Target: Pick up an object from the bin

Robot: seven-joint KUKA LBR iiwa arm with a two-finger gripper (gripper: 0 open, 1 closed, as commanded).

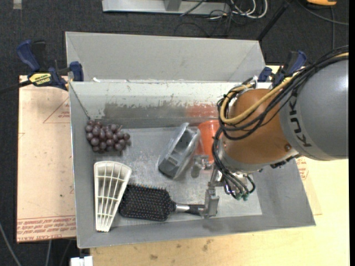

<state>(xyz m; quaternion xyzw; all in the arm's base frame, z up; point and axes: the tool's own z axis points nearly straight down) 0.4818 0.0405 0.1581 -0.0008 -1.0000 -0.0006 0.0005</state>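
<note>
The pincer (211,208) is low in the bin (166,234), at the tip of the grey handle of a black hairbrush (145,203). It touches the handle end or is just above it. Whether it is wide, narrow or closed on the handle cannot be told from this angle.

The bin's near wall runs just below the pincer in the view, with a thin strip of bare floor between them. To the view's right of the pincer the grey floor lies bare up to the sloping side wall. This is the widest free patch, though the arm's orange cover (252,132) and its looped cables hang above it.

The brush stretches away to the view's left of the pincer, bristle head farthest. Just beyond the head lies a white ribbed cone-shaped piece (108,193), wide end toward the far wall, close beside the head.

Up the view from the pincer, and apart from it, a grey stapler-like thing (179,151) lies tilted. An orange cup (207,134) sits just beside it, partly hidden by the arm. Between the stapler and the brush the floor is bare.

A bunch of dark purple grapes (105,136) lies well apart from the pincer, near the far left corner.
</note>
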